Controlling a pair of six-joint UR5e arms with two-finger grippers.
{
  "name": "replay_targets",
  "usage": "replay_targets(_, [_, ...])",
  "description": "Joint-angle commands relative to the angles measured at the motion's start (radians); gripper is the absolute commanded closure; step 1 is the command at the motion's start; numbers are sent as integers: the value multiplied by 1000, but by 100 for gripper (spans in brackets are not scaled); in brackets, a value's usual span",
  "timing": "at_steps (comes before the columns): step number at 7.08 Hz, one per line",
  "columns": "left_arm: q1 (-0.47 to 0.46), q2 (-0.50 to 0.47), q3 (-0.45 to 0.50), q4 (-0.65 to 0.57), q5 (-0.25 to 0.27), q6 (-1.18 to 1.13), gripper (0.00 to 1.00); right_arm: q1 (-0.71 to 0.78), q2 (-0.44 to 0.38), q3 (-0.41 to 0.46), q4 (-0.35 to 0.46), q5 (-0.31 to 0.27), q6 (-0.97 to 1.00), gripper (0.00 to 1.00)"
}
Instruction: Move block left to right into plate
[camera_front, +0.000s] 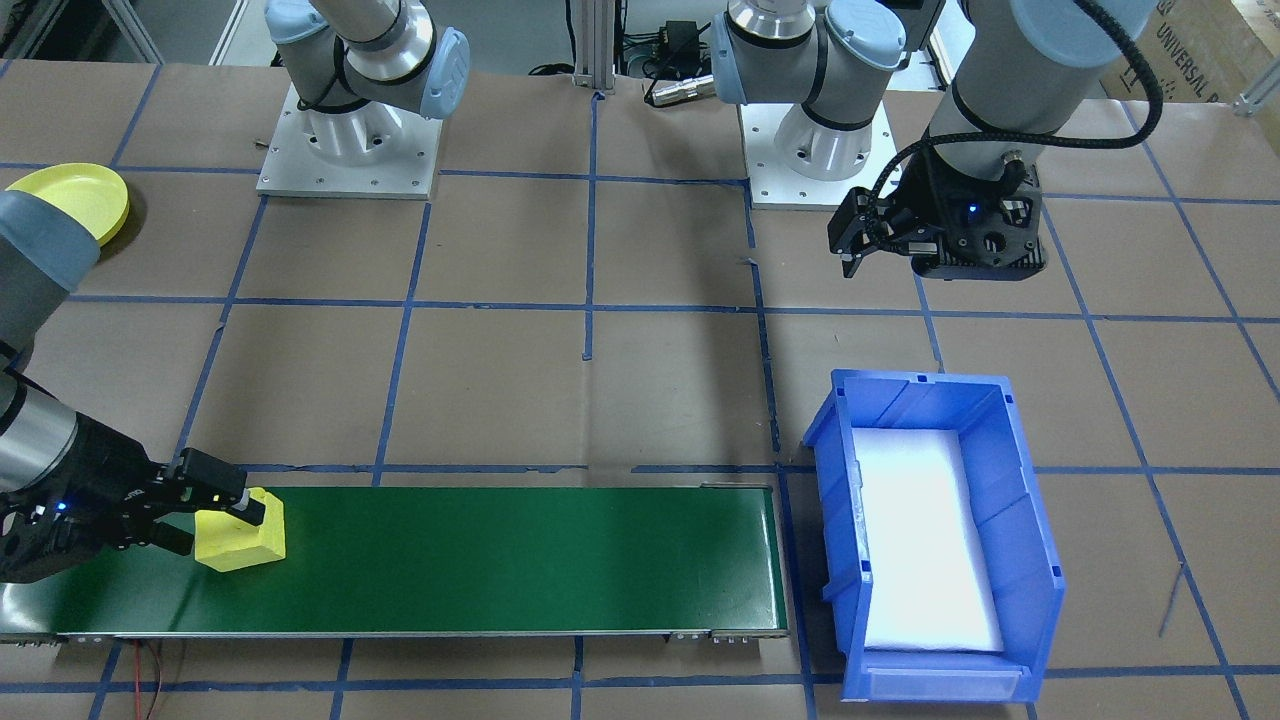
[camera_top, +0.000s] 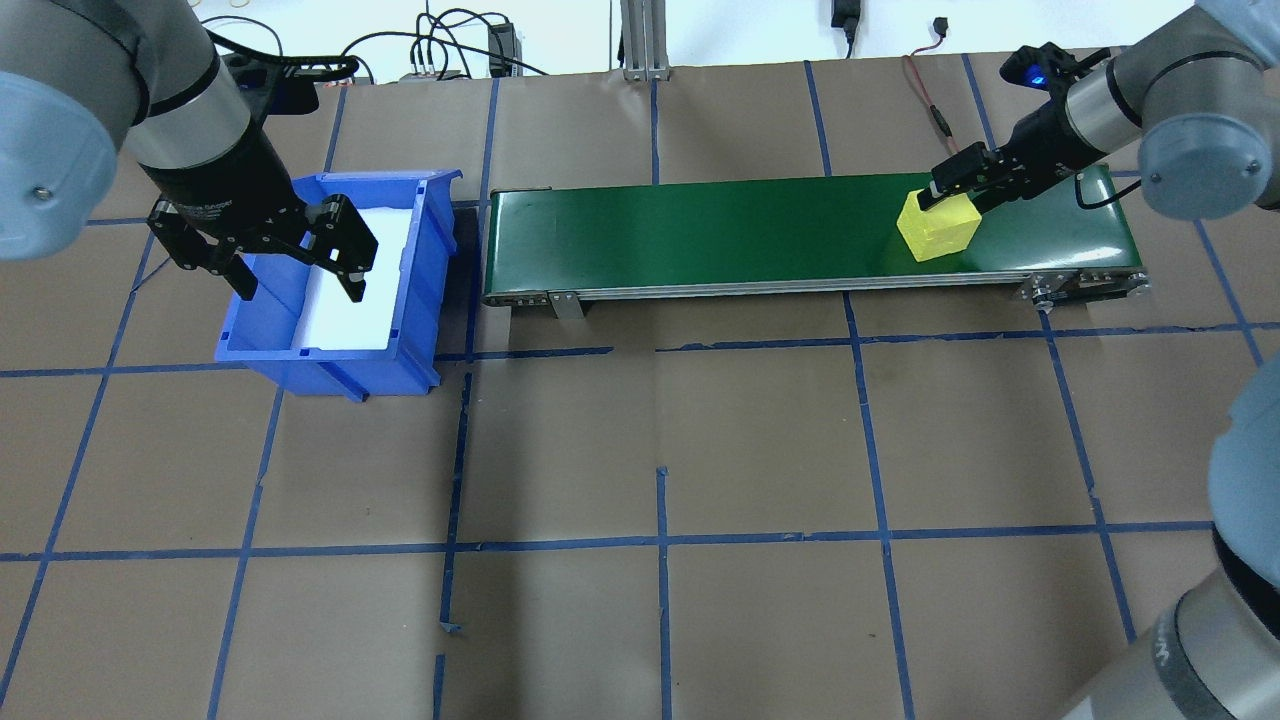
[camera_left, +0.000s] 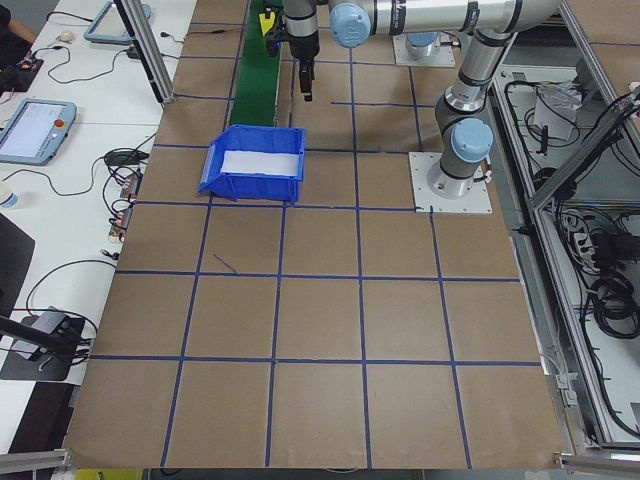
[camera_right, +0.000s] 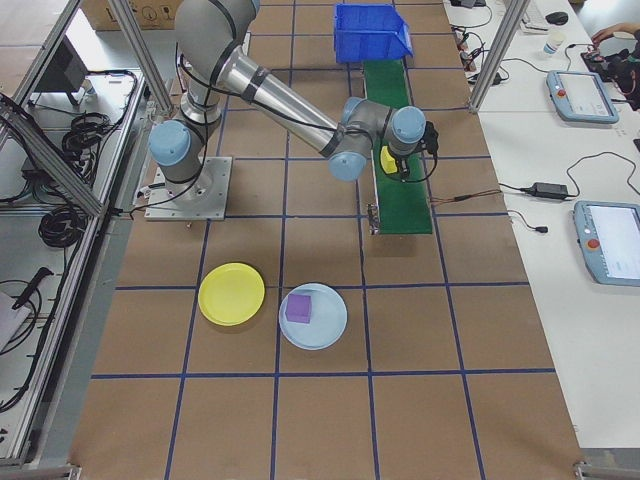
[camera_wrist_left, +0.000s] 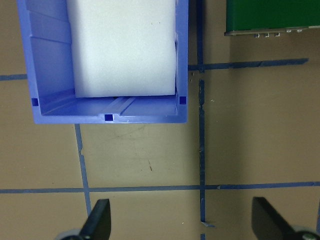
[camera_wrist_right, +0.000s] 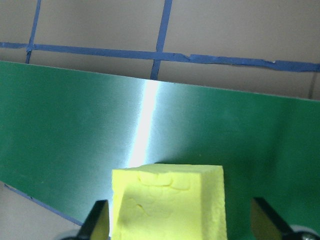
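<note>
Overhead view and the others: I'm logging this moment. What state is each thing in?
yellow block: on the green belt, not gripped.
right hand: open, straddling the yellow block.
left hand: open, empty.
yellow plate: empty.
blue bin: only white padding inside.

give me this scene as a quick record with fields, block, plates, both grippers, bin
block: yellow block on the green conveyor belt, near the belt's end on the robot's right
right gripper: right gripper at the block, fingers on either side of it; firm grip cannot be confirmed
left gripper: left gripper open, holding nothing, above the table beside the blue bin
bin contents: white pad only
yellow plate: yellow plate bare, on the table away from the belt
other plate: light blue plate beside it, holding a purple block
</note>
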Motion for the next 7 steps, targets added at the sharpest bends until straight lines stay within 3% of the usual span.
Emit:
replay_targets(1, [-1,-2,0,-1,-1,-1,0,8,5,10,-12,-31,13,0])
replay_targets(2, [-1,-4,0,2,-1,-4,0,8,8,10,-50,-112,13,0])
replay_targets(3, [-1,-4,0,2,0,-7,0,7,11,10,-87,-211,16,8])
replay_targets(4, [-4,-1,0,2,0,-7,0,7,7,0,-88,-250,17,27])
replay_targets(5, [-4,-1,0,3,-1,-7,0,4,3,-8,-88,-257,19,54])
replay_targets(6, [-4,-1,0,5,0,-7,0,-1,-4,-22,-90,-349,21,69])
replay_targets(7, [-4,-1,0,5,0,-7,0,-9,-18,-11,-88,-406,28,75])
